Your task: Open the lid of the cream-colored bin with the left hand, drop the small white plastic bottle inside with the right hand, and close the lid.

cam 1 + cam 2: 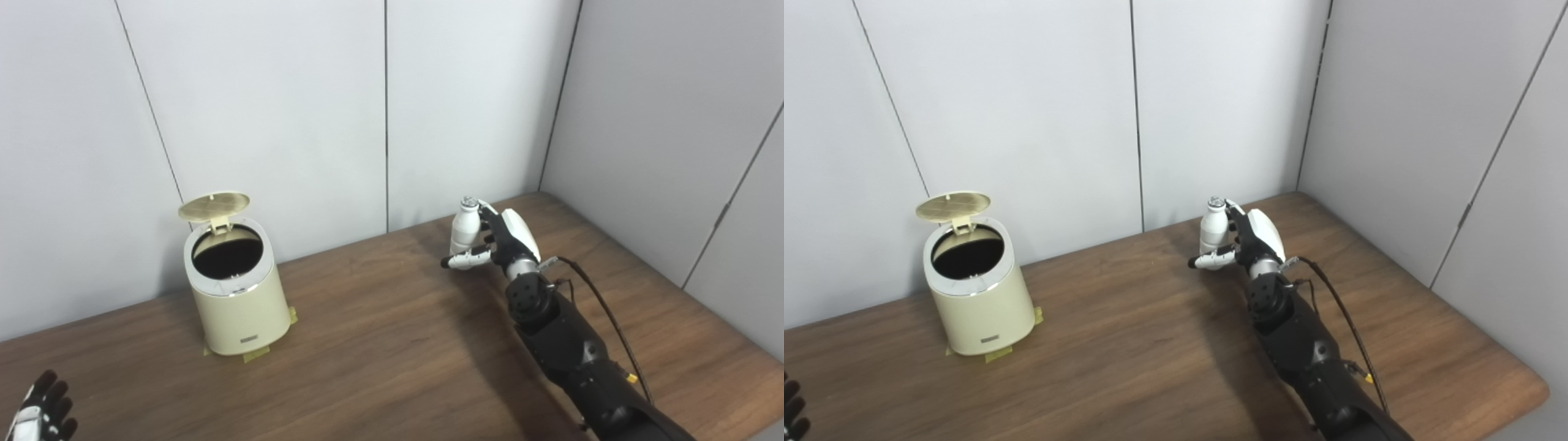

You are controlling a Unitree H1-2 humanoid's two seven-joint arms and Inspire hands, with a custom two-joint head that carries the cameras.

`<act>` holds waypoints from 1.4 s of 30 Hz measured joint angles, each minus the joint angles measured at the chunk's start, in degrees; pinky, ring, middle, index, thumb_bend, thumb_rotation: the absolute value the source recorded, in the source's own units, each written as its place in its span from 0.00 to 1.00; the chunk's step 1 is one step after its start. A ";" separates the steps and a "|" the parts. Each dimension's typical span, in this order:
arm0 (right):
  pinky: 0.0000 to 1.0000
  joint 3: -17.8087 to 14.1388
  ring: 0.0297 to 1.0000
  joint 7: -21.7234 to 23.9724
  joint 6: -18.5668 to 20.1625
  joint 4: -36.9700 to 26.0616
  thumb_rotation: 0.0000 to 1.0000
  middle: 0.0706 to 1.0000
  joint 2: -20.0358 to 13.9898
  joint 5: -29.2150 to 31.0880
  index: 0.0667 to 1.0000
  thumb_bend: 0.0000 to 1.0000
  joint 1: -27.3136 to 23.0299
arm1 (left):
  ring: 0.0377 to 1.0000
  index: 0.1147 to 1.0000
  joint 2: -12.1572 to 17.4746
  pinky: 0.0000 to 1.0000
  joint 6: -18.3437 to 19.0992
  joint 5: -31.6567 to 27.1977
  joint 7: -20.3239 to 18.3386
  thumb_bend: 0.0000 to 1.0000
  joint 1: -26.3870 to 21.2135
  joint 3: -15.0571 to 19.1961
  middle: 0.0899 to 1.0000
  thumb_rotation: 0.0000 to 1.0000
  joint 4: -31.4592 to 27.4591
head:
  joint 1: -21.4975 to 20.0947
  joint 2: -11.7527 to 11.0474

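the right hand (511, 240) is closing around the small white plastic bottle (463, 229); the round cream-colored bin's (239, 306) ribbed lid (214, 207) stands open.

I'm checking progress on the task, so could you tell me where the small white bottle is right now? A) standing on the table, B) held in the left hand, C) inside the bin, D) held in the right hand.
A: the right hand is still closing around the upright bottle, well to the right of the open bin.
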 measured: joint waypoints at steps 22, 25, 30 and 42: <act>0.42 1.87 0.39 -4.96 -2.15 1.24 0.00 0.41 -0.34 -4.88 0.51 0.52 -1.08 | 1.00 1.00 0.73 1.00 0.00 -0.29 0.25 0.16 1.37 -2.80 0.98 1.00 -1.35 | 0.79 0.18; 0.43 1.89 0.39 -4.97 -3.17 1.62 0.00 0.41 -0.36 -4.97 0.50 0.52 -1.15 | 1.00 1.00 0.71 1.00 0.00 -0.32 0.30 0.16 1.60 -2.92 0.97 1.00 -1.47 | 1.84 0.26; 0.40 1.41 0.38 -4.94 -5.28 1.26 0.00 0.42 -0.38 -4.60 0.50 0.52 -1.09 | 0.99 1.00 0.18 1.00 0.00 0.12 0.57 0.19 2.57 -2.88 0.96 1.00 -1.50 | 4.65 0.88; 0.40 1.39 0.40 -2.09 -6.04 -19.27 0.00 0.46 3.60 -4.40 0.44 0.52 0.75 | 0.95 0.96 -1.06 1.00 -2.41 4.72 -0.82 0.37 5.73 -3.76 0.92 0.92 -2.15 | 13.79 1.58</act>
